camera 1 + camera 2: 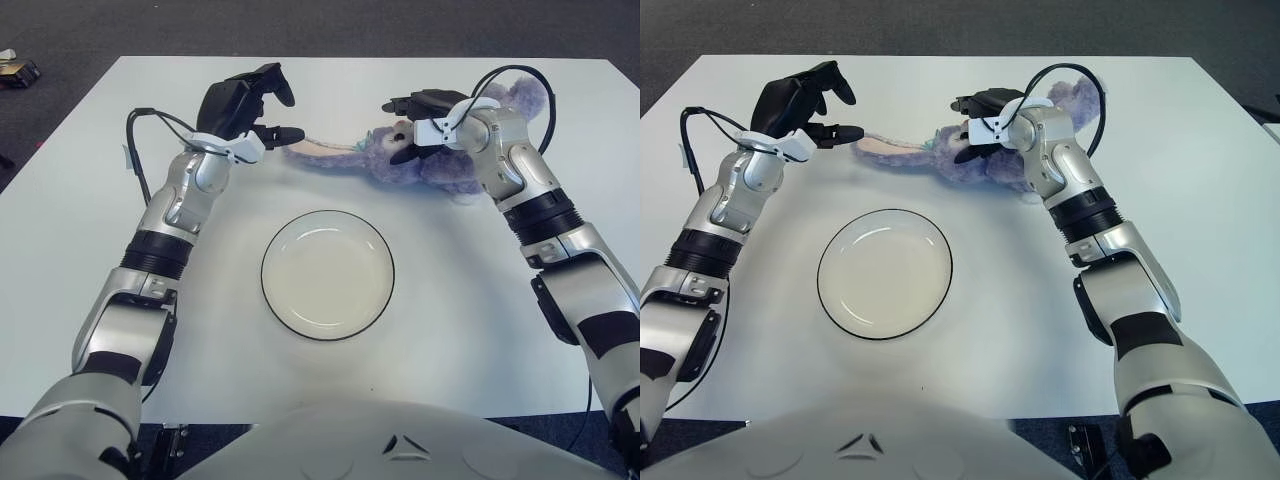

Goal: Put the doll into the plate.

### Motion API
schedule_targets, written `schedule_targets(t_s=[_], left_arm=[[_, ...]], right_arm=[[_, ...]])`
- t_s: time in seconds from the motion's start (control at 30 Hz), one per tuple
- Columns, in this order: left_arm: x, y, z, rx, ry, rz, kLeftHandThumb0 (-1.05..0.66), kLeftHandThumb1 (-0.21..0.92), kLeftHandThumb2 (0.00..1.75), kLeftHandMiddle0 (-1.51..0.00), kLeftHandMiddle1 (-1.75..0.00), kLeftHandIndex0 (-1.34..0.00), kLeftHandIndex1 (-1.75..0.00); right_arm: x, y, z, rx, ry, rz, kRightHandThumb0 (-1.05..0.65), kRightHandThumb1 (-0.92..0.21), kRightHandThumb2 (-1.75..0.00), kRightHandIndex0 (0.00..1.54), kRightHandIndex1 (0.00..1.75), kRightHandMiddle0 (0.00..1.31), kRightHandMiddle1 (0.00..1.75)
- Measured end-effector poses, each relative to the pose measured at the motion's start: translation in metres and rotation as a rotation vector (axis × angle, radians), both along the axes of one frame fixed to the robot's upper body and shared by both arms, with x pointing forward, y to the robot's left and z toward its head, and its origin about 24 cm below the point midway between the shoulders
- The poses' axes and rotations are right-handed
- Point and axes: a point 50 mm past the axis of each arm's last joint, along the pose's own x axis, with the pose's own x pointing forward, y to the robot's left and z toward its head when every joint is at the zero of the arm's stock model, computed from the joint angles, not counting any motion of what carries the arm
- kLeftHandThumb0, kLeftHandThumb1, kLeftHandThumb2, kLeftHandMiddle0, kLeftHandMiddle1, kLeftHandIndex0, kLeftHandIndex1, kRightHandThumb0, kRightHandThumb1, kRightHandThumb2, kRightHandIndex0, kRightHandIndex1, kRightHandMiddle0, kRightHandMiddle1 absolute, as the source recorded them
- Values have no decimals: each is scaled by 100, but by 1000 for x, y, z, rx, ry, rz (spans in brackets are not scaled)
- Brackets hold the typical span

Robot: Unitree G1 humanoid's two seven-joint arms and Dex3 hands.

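Your doll point(425, 165) is a fuzzy lilac plush with a long, flat pink-lined ear stretched leftward; it lies on the smooth white table point(80, 220), beyond the round, glossy cream plate point(328, 275) with its thin dark rim, and well apart from it. Your right hand point(420, 120) sits over the doll's head, black fingers spread wide, though you cannot tell whether they grip it. Your left hand point(255, 110) shows just beside the ear tip, fingers mostly closed, holding nothing.
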Motion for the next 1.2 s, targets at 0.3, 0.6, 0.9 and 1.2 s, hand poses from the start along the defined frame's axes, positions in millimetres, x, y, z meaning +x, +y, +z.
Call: schedule_targets(t_s=[0.3, 0.6, 0.9, 1.2], left_arm=[[0, 2, 0, -6, -1, 3, -37, 92, 24, -74, -175, -50, -143], [1, 4, -3, -13, 8, 4, -37, 92, 24, -72, -175, -50, -143], [2, 4, -5, -20, 17, 5, -37, 92, 24, -71, -175, -50, -143], [3, 5, -7, -21, 23, 9, -37, 92, 24, -71, -175, -50, -143]], right_arm=[[1, 0, -5, -2, 22, -8, -88, -92, -20, 1, 0, 12, 0], [0, -1, -6, 0, 44, -3, -88, -92, -19, 1, 0, 13, 0], [-1, -3, -9, -21, 112, 1, -86, -92, -15, 1, 0, 17, 2], [-3, -4, -14, -122, 199, 14, -80, -92, -14, 16, 2, 45, 10]])
